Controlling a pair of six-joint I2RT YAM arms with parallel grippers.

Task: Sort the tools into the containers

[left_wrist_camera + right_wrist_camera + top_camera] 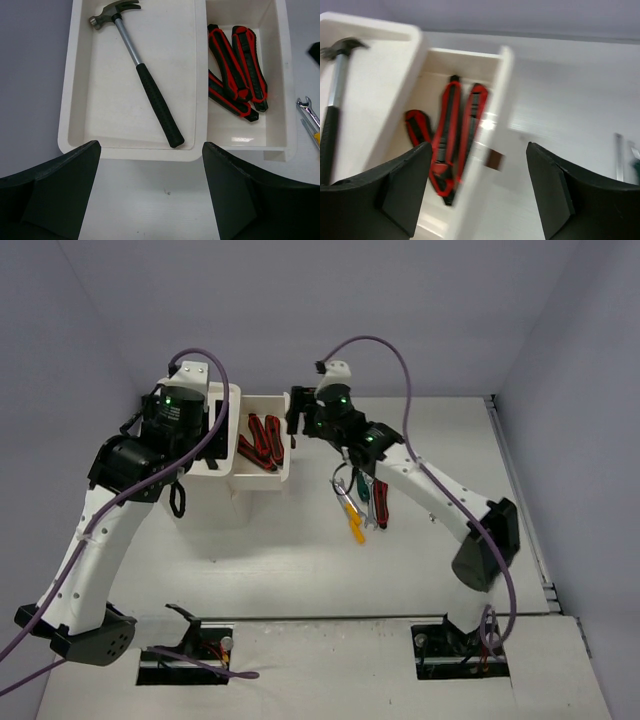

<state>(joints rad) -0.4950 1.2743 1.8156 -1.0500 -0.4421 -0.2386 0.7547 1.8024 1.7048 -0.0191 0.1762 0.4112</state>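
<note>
1. Left arm first: the left gripper hangs above the near rim of the shallow white top tray of the boxy white plastic cabinet. Its black fingers are spread wide, though not fully, with nothing between them.
2. Down in that tray lies the black-handled, steel-headed hammer. It runs on a slant, head at the far left corner and grip end down by the near rim.
3. Just right of the tray, a white pull-out drawer stands open. Three red-and-black-handled tools lie in it side by side, touching and partly overlapping.
4. Over to the right arm: the right gripper hovers above the right wall of that drawer. The wrist view is blurred, but you can see both fingers parted with a clear gap, and they hold nothing.
5. Below it, the drawer's small dark-red handle shows on the front face.
6. On the white table, right of the drawer and under the right arm, sits a loose cluster of tools.
7. In it I can make out a yellow-handled screwdriver, a red-handled tool and a small silver wrench.
8. They are tangled together, so I cannot tell exactly which rests on which.
</note>
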